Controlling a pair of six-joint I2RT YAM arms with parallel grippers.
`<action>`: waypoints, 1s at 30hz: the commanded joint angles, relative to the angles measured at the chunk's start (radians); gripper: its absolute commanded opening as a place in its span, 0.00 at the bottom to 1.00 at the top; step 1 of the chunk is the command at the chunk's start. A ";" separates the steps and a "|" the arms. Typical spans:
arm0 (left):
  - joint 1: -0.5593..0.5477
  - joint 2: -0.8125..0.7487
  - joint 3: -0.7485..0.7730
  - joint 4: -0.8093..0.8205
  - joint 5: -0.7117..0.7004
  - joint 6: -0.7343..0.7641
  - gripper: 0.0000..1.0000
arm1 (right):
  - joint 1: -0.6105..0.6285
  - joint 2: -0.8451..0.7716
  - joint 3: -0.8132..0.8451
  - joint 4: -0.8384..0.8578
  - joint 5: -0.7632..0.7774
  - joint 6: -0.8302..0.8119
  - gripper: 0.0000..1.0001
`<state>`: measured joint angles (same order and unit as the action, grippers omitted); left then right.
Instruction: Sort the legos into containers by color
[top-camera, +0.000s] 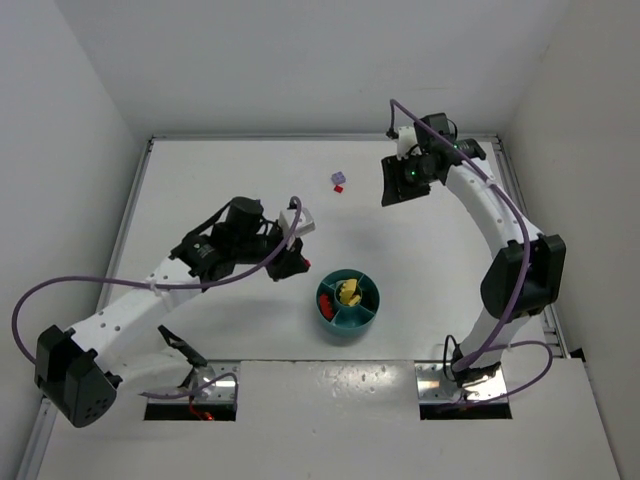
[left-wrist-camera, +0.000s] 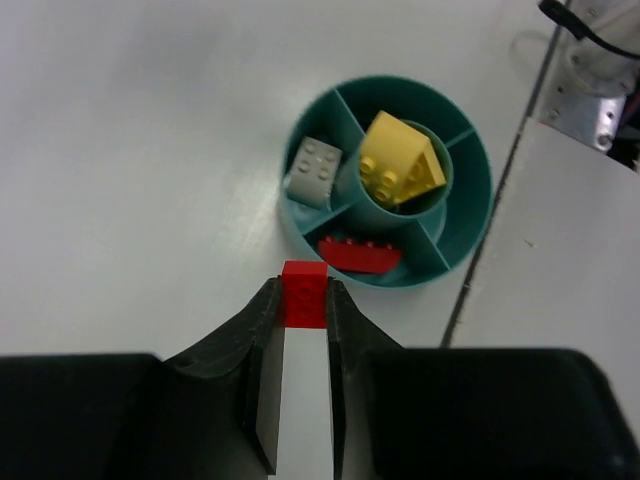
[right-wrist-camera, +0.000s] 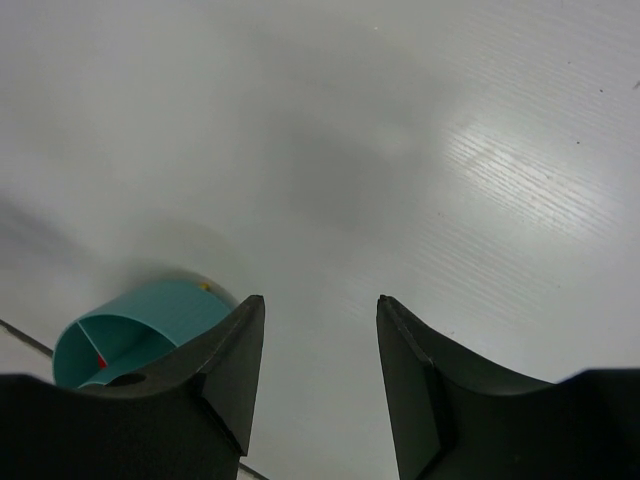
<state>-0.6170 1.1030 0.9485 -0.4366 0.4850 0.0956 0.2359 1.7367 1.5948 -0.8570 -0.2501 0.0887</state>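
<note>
The round teal dish (top-camera: 348, 321) sits near the front middle of the table. In the left wrist view the dish (left-wrist-camera: 470, 215) holds a yellow brick (left-wrist-camera: 400, 160) in its centre well, a pale grey brick (left-wrist-camera: 315, 170) in one wedge and a long red brick (left-wrist-camera: 360, 255) in another. My left gripper (left-wrist-camera: 303, 295) is shut on a small red brick (left-wrist-camera: 304, 292), held above the table just left of the dish (top-camera: 292, 262). My right gripper (right-wrist-camera: 320, 305) is open and empty, high at the back right (top-camera: 400, 185). A lilac brick (top-camera: 337, 179) and a red brick (top-camera: 340, 187) lie together on the far table.
White walls enclose the table on three sides. A raised white panel (top-camera: 330, 420) with two cut-outs for the arm bases runs along the near edge. The dish also shows at the lower left of the right wrist view (right-wrist-camera: 120, 325).
</note>
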 joint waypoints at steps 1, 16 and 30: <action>-0.041 0.001 -0.040 0.008 0.113 -0.048 0.10 | -0.036 -0.009 0.040 0.010 -0.040 0.032 0.49; -0.201 0.135 -0.040 0.027 0.087 -0.027 0.17 | -0.083 -0.009 0.022 0.010 -0.098 0.032 0.52; -0.201 0.205 -0.010 0.056 0.023 -0.027 0.32 | -0.092 -0.019 0.002 0.019 -0.127 0.032 0.52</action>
<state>-0.8066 1.3113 0.9001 -0.4175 0.5133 0.0681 0.1509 1.7370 1.5955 -0.8612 -0.3492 0.1101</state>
